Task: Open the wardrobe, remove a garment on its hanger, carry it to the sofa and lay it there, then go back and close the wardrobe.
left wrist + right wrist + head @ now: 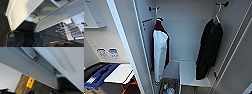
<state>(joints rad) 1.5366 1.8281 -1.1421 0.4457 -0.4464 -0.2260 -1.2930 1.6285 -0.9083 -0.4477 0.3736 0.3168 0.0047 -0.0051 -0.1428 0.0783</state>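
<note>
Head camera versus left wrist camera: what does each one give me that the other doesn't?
Head view alone: the black coat on its hanger at the right of the open wardrobe, and a maroon jacket with white sleeves hanging at the left. Left wrist view alone: dark floor below the cupboard and a white wire rack beside it. Both share the wardrobe's white panels with the doors open.

We see the wardrobe point(189, 30) plain white inside and on its open doors. The garment point(209, 52) by its right wall is solid black, on a pale hanger point(216, 20). By the left wall hangs a maroon jacket point(160, 50) with a white sleeve. On the wardrobe floor, a white shelf point(191, 75). Outside, we see a blue case point(99, 75) and an orange-legged white board point(119, 73).
</note>
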